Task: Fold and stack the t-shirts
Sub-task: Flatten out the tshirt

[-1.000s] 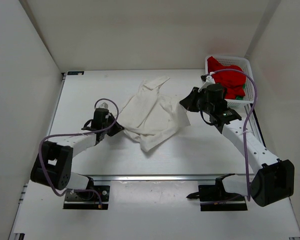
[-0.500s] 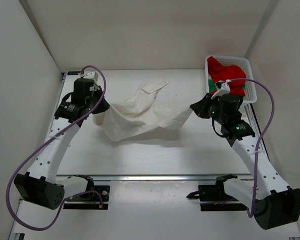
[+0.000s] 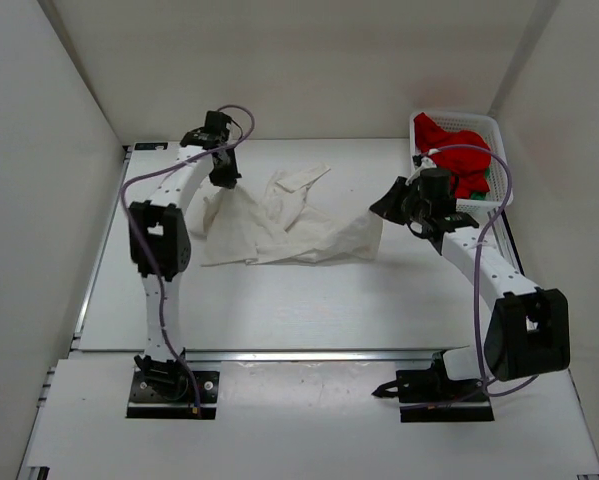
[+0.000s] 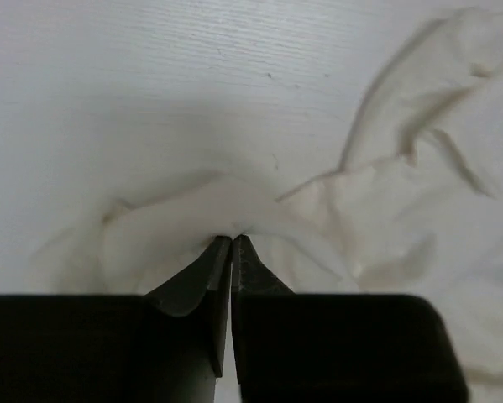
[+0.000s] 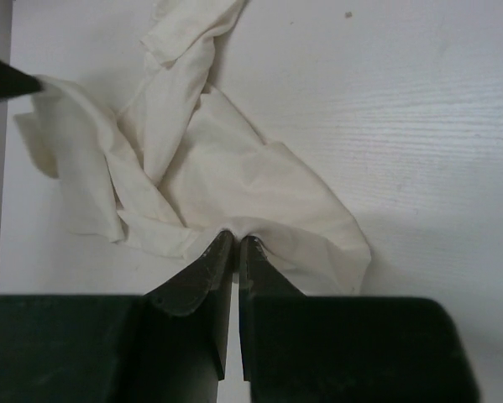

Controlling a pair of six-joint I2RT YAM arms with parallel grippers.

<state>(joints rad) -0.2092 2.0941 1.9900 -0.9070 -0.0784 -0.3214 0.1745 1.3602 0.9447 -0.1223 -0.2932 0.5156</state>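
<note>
At the far left of the surface (image 3: pixel 279 300), we are starting to open our left hand (image 4: pixel 233 241) on the white t-shirt (image 3: pixel 289 225). Its jaws are standing together, with a small ridge of cloth pinched at their tips. From there the shirt is lying across the middle of the surface, partly spread but creased, with a sleeve or collar flap poking toward the far side and several folds bunching in the centre. At its right edge our right hand (image 5: pixel 237 238) is clamping a fold of the same shirt, jaws together on the cloth. Just beyond that hand, at the far right corner, the white lattice basket (image 3: pixel 454 113) is holding the red t-shirt (image 3: pixel 459 150) and a sliver of the green t-shirt (image 3: pixel 492 180).

We judge that we are flattening the white shirt before the first fold. Both grips are taking only a thin pinch of fabric, so a sharp outward pull could slip the cloth out of one hand and let that side collapse. Uneven tension could also drag the whole shirt sideways instead of smoothing it. The middle wrinkles may get locked in if we are setting it down too soon. Our right arm is also working close to the basket and could nudge it.
</note>
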